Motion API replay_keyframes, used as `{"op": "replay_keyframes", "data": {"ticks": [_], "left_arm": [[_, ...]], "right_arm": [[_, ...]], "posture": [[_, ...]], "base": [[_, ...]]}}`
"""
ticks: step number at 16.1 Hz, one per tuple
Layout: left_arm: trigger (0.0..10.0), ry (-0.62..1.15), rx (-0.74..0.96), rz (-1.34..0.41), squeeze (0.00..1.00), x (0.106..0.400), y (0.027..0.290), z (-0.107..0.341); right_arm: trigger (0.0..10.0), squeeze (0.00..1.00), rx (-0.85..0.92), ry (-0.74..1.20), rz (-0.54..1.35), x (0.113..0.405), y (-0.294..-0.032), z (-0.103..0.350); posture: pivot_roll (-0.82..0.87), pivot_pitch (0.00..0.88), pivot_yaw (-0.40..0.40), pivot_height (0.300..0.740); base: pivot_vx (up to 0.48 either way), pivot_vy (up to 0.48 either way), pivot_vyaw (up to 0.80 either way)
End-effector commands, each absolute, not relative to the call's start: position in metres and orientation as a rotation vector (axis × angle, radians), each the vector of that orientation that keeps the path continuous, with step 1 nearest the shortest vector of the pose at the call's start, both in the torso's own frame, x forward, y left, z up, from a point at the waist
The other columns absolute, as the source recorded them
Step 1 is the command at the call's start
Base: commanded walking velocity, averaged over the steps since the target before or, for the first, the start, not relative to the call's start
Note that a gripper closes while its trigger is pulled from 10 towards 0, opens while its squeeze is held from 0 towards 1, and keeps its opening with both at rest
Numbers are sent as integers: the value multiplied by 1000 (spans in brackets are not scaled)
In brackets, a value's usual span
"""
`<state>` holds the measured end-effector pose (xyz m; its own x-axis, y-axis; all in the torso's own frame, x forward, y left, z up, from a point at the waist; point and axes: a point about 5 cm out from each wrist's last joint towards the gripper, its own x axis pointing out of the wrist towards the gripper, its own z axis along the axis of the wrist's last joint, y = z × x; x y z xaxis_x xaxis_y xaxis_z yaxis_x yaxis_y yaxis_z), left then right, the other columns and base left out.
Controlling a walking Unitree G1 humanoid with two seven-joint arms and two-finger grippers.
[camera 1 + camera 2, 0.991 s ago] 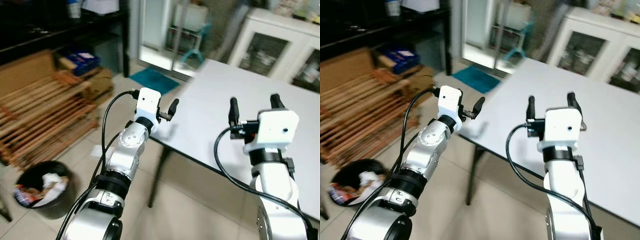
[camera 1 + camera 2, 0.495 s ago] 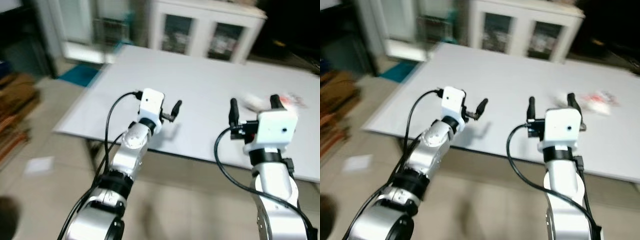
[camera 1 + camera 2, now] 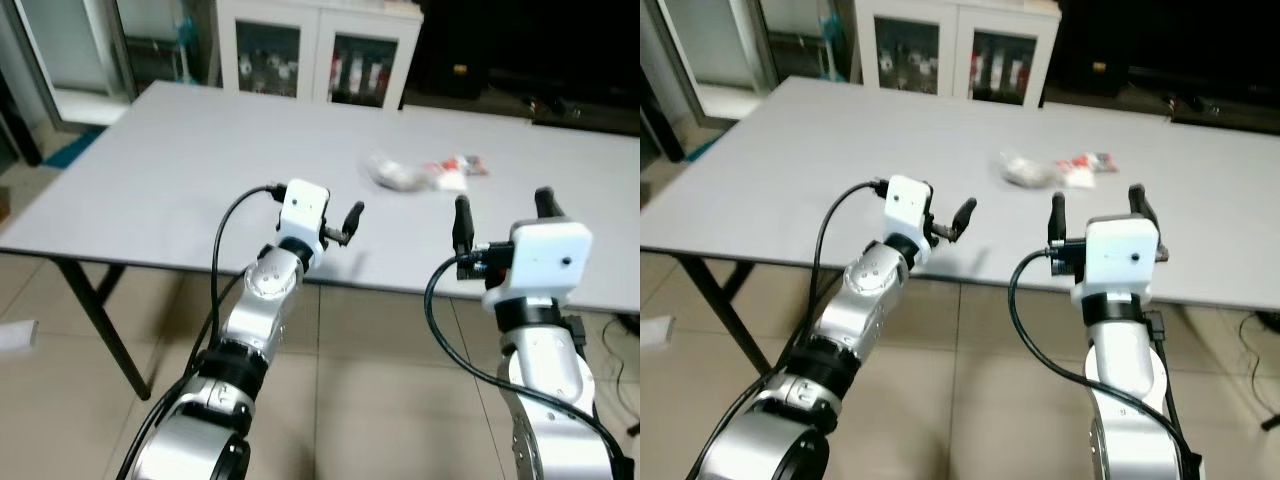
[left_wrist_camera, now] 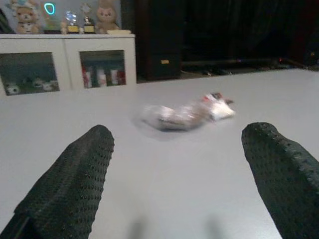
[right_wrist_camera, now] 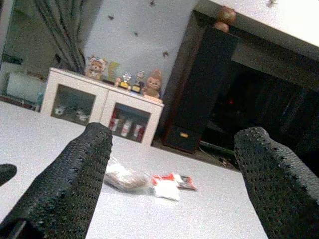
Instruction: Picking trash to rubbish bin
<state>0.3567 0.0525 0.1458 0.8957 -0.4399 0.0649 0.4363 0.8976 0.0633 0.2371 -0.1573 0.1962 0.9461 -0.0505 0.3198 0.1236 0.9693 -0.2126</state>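
While both arms are raised at the near edge of the worktop (image 3: 150, 170), neither has anything in its grasp. Nearest the camera, the left gripper (image 4: 185, 164) hangs over the front edge of the grey surface with its two black fingers spread wide and empty. The right gripper (image 3: 500, 212) stands just off that same edge, fingers pointing up, likewise parted with nothing between them.

Farther on, out toward the middle of the worktop, lies the trash (image 3: 420, 173): a crumpled clear bag with a white, red-printed wrapper touching it on the robot's right. Together they make a low heap whose long axis runs roughly across the robot, parallel to the near edge.

From the head camera the heap sits ahead of both grippers, between the two arms but closer to the right one's line. My reading is that the right arm has the shorter, straighter reach, going forward and a little inward; its fingers would best close across the narrow width of the heap. Beyond the worktop stands a white glass-fronted cabinet (image 3: 300, 55).
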Motion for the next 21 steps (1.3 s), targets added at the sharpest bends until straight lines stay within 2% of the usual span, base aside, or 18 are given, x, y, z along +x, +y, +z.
{"op": "replay_keyframes", "data": {"ticks": [1, 12, 19, 21], "left_arm": [[10000, -96, 60, -481, 0, 356, 42, 151], [10000, -77, 71, -468, 0, 358, 42, 149], [10000, -59, 72, -442, 0, 359, 44, 146], [10000, -43, 64, -429, 0, 359, 45, 144]], "right_arm": [[10000, 0, -242, -312, -100, 237, -161, 196], [10000, 0, -250, -312, -63, 235, -155, 195], [10000, 0, -251, -315, -49, 236, -154, 195], [10000, 0, -241, -316, -46, 236, -154, 195]], "posture": [[55, 12, -52, 740], [46, 17, -45, 740], [50, 18, -50, 740], [53, 18, -52, 740]], "base": [[0, -461, 0], [0, -461, 0], [0, -461, 673], [0, -371, 0]]}}
